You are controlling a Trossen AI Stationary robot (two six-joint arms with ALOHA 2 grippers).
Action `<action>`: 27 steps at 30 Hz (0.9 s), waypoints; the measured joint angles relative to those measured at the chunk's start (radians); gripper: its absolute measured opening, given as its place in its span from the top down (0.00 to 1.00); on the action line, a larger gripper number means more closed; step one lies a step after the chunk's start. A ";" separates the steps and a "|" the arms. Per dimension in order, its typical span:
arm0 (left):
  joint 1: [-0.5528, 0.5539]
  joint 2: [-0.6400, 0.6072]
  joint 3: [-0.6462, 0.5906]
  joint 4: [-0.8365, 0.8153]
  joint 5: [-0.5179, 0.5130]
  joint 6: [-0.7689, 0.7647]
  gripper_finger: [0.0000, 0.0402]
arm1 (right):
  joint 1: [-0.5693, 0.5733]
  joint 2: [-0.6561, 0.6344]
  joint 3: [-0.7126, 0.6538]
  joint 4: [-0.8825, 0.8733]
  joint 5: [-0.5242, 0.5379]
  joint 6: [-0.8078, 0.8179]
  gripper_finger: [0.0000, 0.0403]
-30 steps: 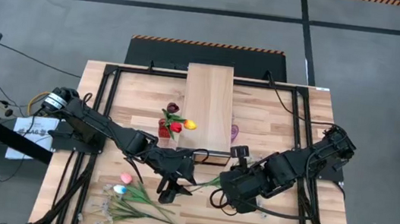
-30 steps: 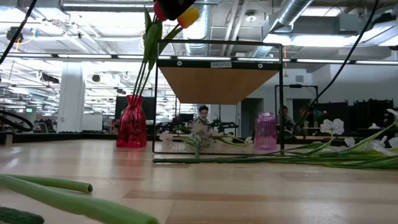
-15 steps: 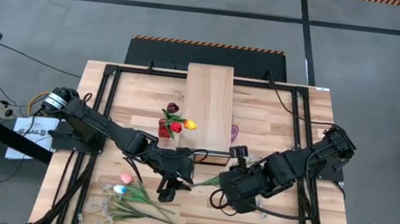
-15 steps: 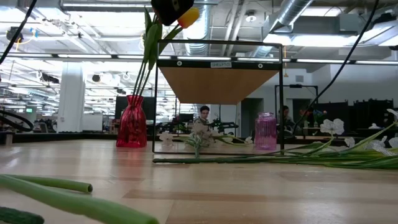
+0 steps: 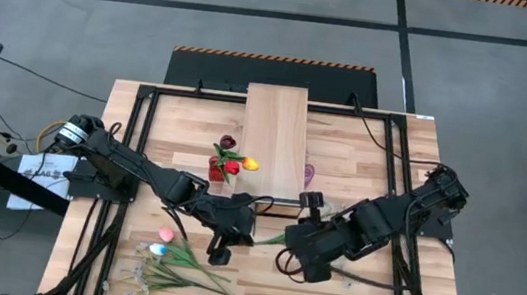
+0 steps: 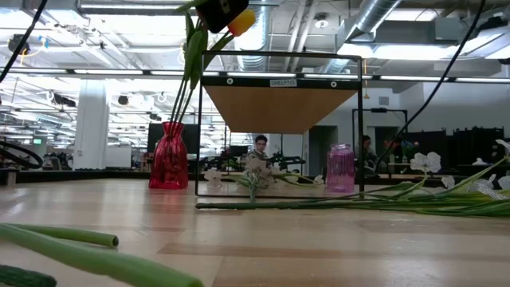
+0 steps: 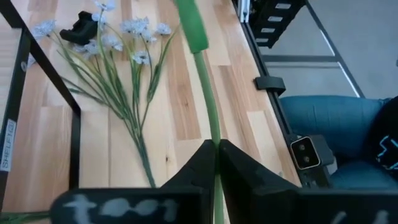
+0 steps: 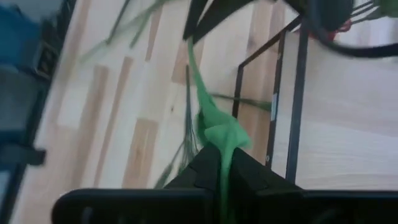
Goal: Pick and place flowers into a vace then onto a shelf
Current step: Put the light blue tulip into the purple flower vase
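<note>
- The slatted wooden tabletop (image 5: 363,160) is seen from above, with the shelf (image 5: 275,139) standing across its middle, a light plank on a thin black frame.
- The left gripper (image 7: 217,148) is pinched tight on a green flower stem (image 7: 208,102), which runs forward between its fingers; in the high view it sits in front of the shelf.
- The right gripper (image 8: 225,155) is nipped on the leafy end of what is judged to be the same stem, just right of the left gripper (image 5: 221,243) in the high view.
- A red vase (image 5: 216,169) with red, yellow and dark tulips is placed beside the shelf's left edge; a pink vase (image 6: 340,168) is seen beside its right edge.
- Loose flowers (image 5: 168,265), tulips and pale blossom sprays, are left lying at the table's front left.
- Risk: with both grippers clamped on one stem, it could be bent or torn if the arms are drawn apart.
- Risk: a long stem swung towards the vase could be caught on the shelf's frame, or the vase could be tipped.
</note>
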 joint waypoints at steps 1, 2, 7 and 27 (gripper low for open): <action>0.000 0.000 0.000 -0.010 -0.001 0.000 1.00 | 0.000 0.000 0.011 0.007 0.000 0.007 0.93; 0.000 0.000 0.000 -0.022 -0.001 0.000 1.00 | 0.000 -0.001 0.020 0.016 0.000 0.010 0.91; -0.005 0.000 0.000 -0.061 -0.036 -0.007 1.00 | 0.009 0.000 0.092 -0.031 0.001 0.016 0.77; -0.065 -0.142 0.000 -0.104 -0.323 0.044 1.00 | 0.114 -0.214 0.182 -0.226 0.379 0.422 0.57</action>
